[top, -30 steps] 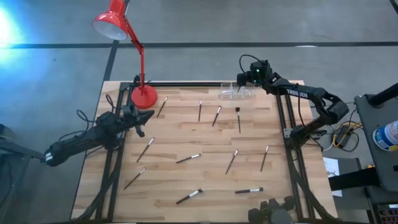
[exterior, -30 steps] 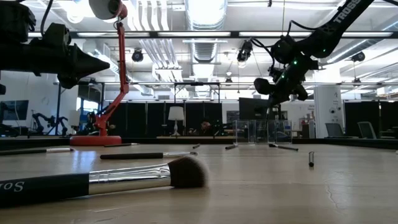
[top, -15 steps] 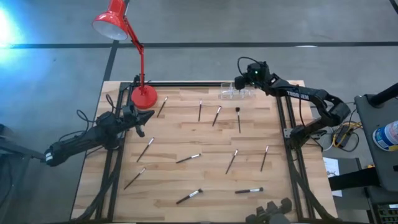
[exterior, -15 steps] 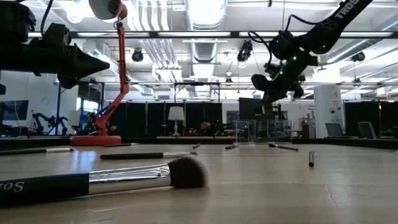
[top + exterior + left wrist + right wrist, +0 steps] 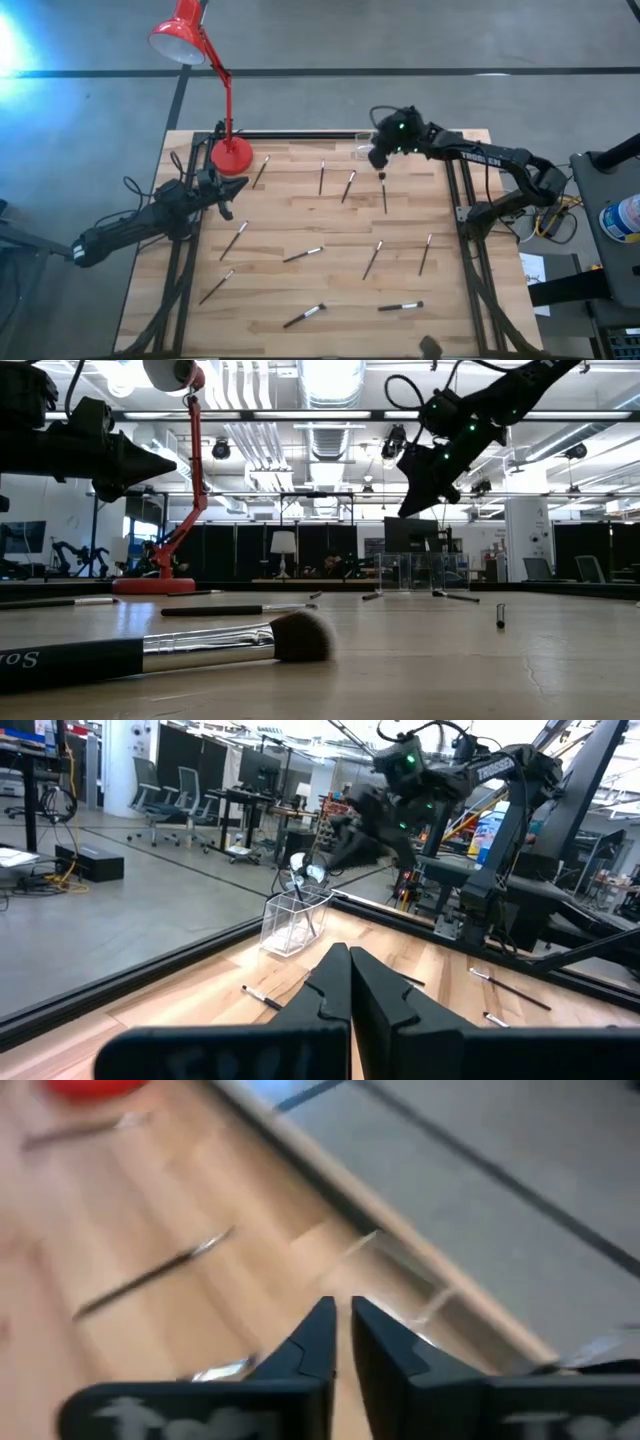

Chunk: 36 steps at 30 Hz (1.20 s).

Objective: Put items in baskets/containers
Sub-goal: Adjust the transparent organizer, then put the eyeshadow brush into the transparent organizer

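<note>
**Right end effector high over the far edge, fingers nearly together**

The right end effector (image 5: 380,155) hangs above the far side of the table (image 5: 300,290), just beside the clear organiser (image 5: 292,923) — its two fingers (image 5: 318,1342) stand close with only a thin slit between them and nothing clamped. In the low view it sits well above the surface, tilted downward. Just below it in the high view lies one brush (image 5: 384,190), with two more (image 5: 348,186) (image 5: 321,177) near it toward the red lamp (image 5: 231,152). The remaining brushes lie scattered across the wood, one large brush (image 5: 160,650) close to the low camera. The left end effector (image 5: 222,192) waits at the table's left edge near the lamp base — fingers pressed together, empty.
</note>
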### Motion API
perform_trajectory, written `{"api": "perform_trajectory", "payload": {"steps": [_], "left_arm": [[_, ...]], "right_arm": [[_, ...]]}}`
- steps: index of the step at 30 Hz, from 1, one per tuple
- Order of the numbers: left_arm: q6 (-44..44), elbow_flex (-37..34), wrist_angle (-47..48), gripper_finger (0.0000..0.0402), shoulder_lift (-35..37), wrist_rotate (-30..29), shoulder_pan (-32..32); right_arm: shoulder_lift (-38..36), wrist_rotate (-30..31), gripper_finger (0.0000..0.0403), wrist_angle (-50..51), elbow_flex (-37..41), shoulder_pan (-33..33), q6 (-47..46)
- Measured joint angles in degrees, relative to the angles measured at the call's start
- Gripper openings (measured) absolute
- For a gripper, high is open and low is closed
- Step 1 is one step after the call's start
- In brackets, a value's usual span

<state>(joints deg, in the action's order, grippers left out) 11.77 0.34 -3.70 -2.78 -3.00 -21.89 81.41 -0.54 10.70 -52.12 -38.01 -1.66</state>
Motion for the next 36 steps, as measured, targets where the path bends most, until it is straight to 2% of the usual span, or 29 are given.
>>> {"api": "perform_trajectory", "payload": {"steps": [7,12,18,22,36], "left_arm": [[0.0,0.0,-0.1,0.0000,0.0,-0.1,0.0],[0.1,0.0,-0.1,0.0000,0.0,0.0,0.0],[0.2,0.0,-0.1,0.0000,0.0,0.1,0.0],[0.2,0.0,-0.1,0.0000,0.0,0.1,0.0],[0.2,0.0,0.8,0.0000,0.0,0.1,0.0]], "right_arm": [[3.9,0.7,0.0008,5.0,0.1,4.0,1.7],[7.1,7.7,0.0008,5.2,0.0,3.6,1.6],[10.0,8.7,0.0008,5.1,-1.9,2.6,1.5],[11.5,12.0,0.0008,5.4,-3.7,2.5,1.5],[11.3,14.2,0.0008,4.9,-5.2,2.3,1.9]]}}
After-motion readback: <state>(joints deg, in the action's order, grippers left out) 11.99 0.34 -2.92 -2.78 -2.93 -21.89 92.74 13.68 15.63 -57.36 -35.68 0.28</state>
